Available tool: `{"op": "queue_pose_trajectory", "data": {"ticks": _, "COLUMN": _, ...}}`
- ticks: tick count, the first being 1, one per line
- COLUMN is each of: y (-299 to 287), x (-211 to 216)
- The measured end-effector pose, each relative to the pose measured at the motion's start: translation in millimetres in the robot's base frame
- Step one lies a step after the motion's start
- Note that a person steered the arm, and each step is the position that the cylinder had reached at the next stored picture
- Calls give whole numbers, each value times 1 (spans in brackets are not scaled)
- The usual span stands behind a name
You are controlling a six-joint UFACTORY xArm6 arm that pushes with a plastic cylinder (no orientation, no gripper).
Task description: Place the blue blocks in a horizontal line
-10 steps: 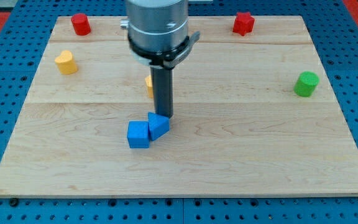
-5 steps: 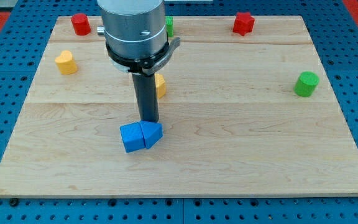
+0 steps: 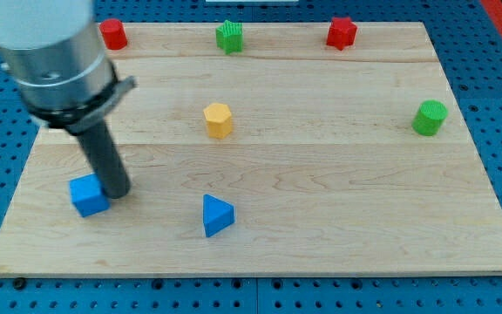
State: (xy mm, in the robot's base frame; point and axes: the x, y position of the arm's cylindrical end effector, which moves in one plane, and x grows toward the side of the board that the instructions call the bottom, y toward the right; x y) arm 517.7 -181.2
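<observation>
A blue cube (image 3: 87, 195) lies near the board's lower left. A blue triangular block (image 3: 216, 215) lies apart from it, to its right and a little lower, near the bottom middle. My tip (image 3: 118, 190) stands right against the cube's right side, between the two blue blocks and far closer to the cube. The rod rises up and to the left into the grey arm body (image 3: 55, 52).
A yellow hexagonal block (image 3: 218, 119) sits mid-board. A red cylinder (image 3: 112, 34), a green star-like block (image 3: 229, 36) and a red star block (image 3: 341, 33) line the top edge. A green cylinder (image 3: 429, 117) sits at the right. The wooden board (image 3: 364, 209) ends at a blue pegboard.
The tip has swept left, taking the blue cube with it toward the lower left. The blue triangle split off and now lies alone, slightly lower. The arm body now covers the yellow heart-like block.
</observation>
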Motion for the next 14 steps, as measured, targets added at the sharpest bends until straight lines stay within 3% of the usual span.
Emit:
{"op": "queue_pose_trajectory", "data": {"ticks": 8, "y": -17, "x": -9}}
{"op": "queue_pose_trajectory", "data": {"ticks": 10, "y": -12, "x": 9}}
{"op": "queue_pose_trajectory", "data": {"ticks": 12, "y": 69, "x": 41}}
{"op": "queue_pose_trajectory", "data": {"ticks": 14, "y": 201, "x": 31}}
